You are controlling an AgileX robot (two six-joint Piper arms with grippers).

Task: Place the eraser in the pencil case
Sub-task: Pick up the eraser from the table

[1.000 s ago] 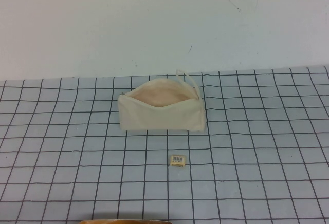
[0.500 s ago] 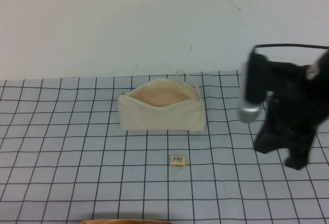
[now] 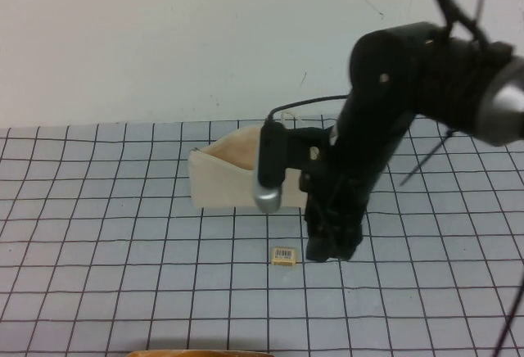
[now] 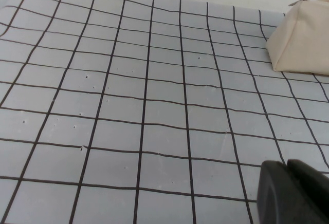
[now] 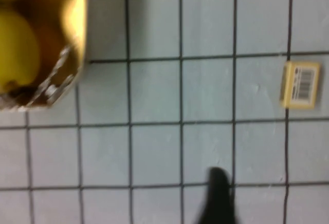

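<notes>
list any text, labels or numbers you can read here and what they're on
Nothing can be read.
Eraser, beside the right gripper: white barcode label, with bars and print too small and blurred to read.
Pencil case: no print visible.
Left gripper, over the bare grid mat: no markings visible.

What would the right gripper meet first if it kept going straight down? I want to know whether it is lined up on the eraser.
Probably the bare grid mat: the right gripper hangs just beside the eraser, not over it.
</notes>
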